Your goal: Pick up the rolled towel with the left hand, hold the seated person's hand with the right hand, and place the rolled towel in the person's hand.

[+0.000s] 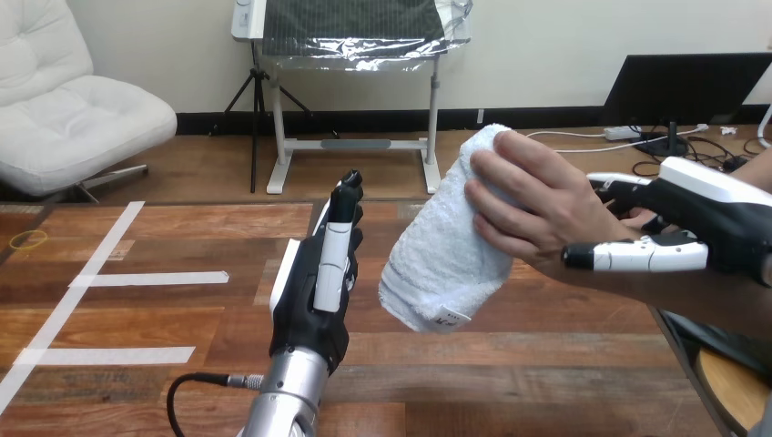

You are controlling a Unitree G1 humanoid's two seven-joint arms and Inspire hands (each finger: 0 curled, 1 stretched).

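In the head view, the white rolled terry towel [437,264] stood tilted above the brown wooden table [164,319]. It was gripped near its top by the person's hand [523,205] at the view's right. The robot's right hand [701,228] had thumb and fingers open on either side of the person's wrist. The left hand [314,291] stood just beside the towel, apart from it, fingers straight and holding nothing, so the handover seemed not yet done.
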